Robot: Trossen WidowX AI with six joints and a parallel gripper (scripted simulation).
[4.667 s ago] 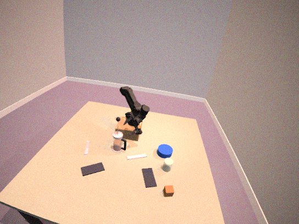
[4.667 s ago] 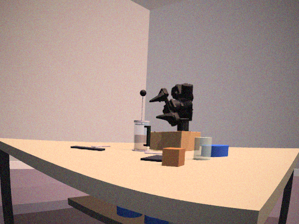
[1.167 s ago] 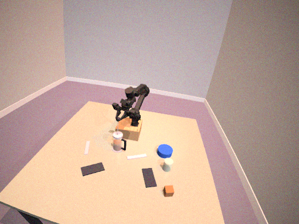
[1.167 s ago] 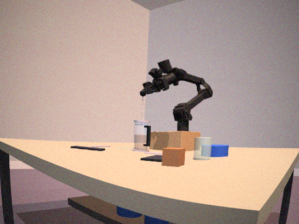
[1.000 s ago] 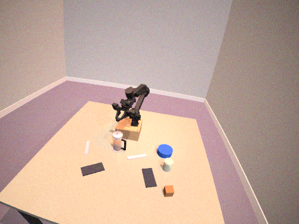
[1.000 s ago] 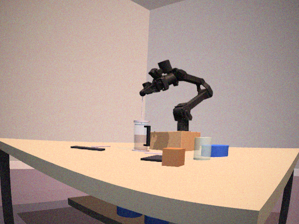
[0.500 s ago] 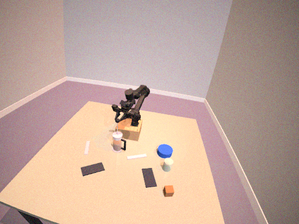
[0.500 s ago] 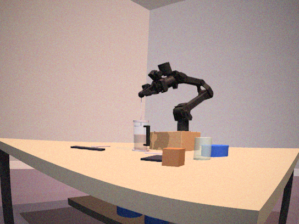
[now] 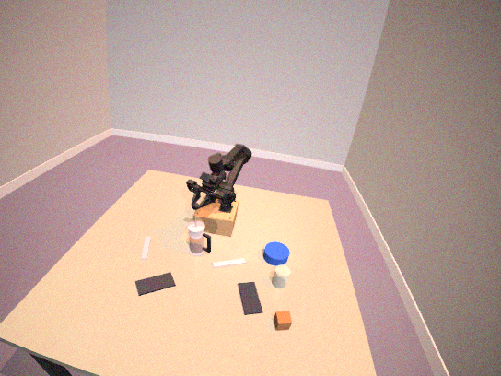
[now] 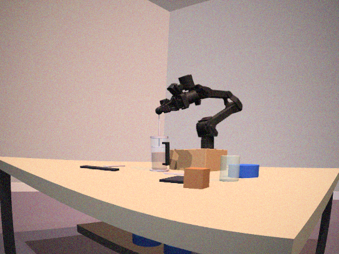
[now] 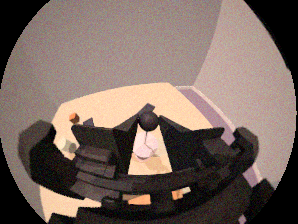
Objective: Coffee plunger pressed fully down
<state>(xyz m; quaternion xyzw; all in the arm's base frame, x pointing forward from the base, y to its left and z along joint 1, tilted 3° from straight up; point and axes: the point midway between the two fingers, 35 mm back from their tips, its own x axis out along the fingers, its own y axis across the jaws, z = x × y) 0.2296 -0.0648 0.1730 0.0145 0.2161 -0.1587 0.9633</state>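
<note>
Coffee press (image 10: 159, 154): clear cylinder with a dark handle, upright on the worktop (image 10: 237, 202), just in front of the tan block (image 10: 199, 158) that carries the arm's base. Brown liquid fills its lower half. A thin rod rises straight from the lid to the plunger knob (image 11: 148, 121), which stands high above the lid, the plunger not pressed down.

Hand (image 10: 159, 109): reaches forward and down from the arm over the press, closed partway around the plunger knob. In the wrist view the dark round knob sits between the two fingers.

Other items on the worktop, all apart from the press: blue flat cylinder (image 9: 276, 252); pale cup (image 9: 281, 276) just beside it; orange cube (image 9: 283, 320) nearer the front edge; two dark flat slabs (image 9: 155, 283), (image 9: 250, 298); two white strips, one (image 9: 145, 247) to the press's side and one (image 9: 228, 263) in front of it.
</note>
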